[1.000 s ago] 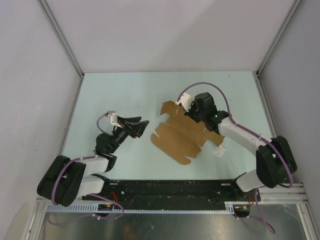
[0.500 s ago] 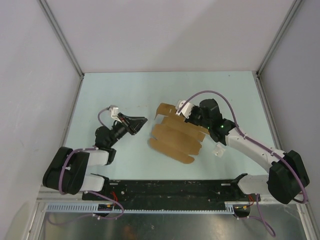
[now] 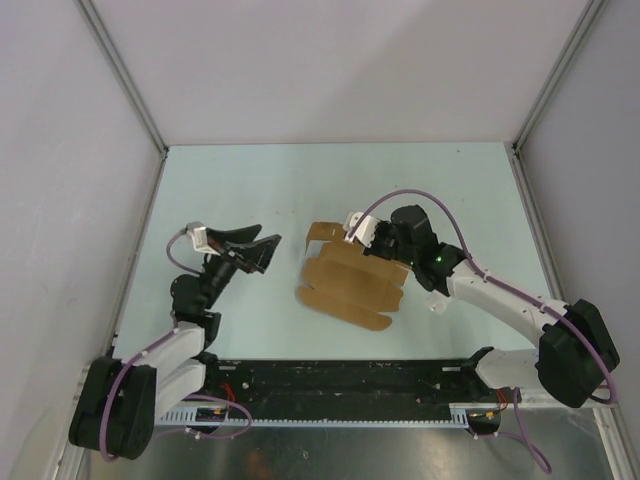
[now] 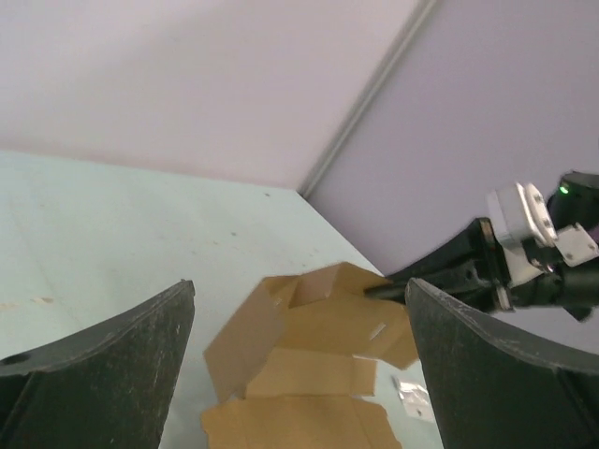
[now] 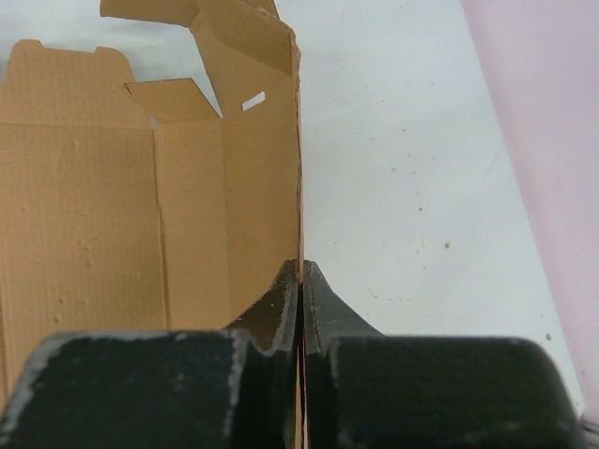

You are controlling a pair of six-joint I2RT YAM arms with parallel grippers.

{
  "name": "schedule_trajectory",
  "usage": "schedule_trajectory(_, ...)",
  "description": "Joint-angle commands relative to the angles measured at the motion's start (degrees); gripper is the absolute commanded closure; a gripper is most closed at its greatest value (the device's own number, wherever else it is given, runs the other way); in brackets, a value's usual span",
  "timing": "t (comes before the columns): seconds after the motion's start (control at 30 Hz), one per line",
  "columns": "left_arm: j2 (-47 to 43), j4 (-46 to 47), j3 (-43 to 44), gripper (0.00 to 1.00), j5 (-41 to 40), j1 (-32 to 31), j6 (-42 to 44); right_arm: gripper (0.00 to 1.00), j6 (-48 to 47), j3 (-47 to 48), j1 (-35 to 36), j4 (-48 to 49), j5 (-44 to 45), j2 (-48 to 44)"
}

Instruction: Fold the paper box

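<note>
Right pincer (image 5: 299, 276) grips a raised panel of the flat brown kraft cardboard box sheet (image 3: 350, 288), which sits near the middle of the pale green table (image 3: 225, 180).

The die-cut sheet lies mostly flat, creased into parallel panels, with rounded tab flaps at its ends. The panel toward the table's far edge tilts upward, its edge clamped between the right pincer's closed fingers. The left pincer (image 3: 266, 252) hovers toward the table's left edge, spread wide, facing the sheet without touching it.

Left gripper (image 3: 266, 253) sits on a sharply bent arm, jaws spread wide apart. Right gripper (image 5: 300, 279), arm reaching far out, has jaws pressed together with the paper box (image 5: 112, 187) edge pinched between them.
</note>
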Motion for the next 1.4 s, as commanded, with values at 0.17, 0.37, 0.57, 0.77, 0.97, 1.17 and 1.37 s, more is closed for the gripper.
schedule_trajectory(0.17,-0.19,-8.22,0.12,0.00,-5.66,3.48,-2.32,1.00,0.40,-0.15,0.81,3.75,1.50,-0.55)
schedule_trajectory(0.37,4.11,-8.04,2.57,0.01,1.44,3.84,3.09,1.00,0.84,-0.15,1.60,3.76,2.46,0.42)
schedule_trajectory(0.57,4.74,-7.96,1.61,0.01,-1.00,0.06,14.69,1.00,-0.30,-0.15,2.65,0.70,3.16,1.38)
schedule_trajectory(0.77,8.51,-7.26,1.87,0.05,-6.89,-3.54,22.87,1.00,-4.08,-0.15,3.97,-0.02,5.45,2.44)
schedule_trajectory(0.97,15.79,-6.81,4.77,0.15,-9.71,-3.63,22.01,1.00,-5.83,-1.99,4.59,1.55,8.52,1.12)
schedule_trajectory(1.17,22.13,-6.81,8.99,0.28,-5.94,-4.07,17.17,1.00,-5.05,-5.42,5.82,8.23,12.30,-0.63)
schedule_trajectory(1.37,24.77,-6.81,9.96,0.30,-7.33,-7.23,18.40,0.91,-5.66,-11.48,8.10,18.24,17.13,-0.55)
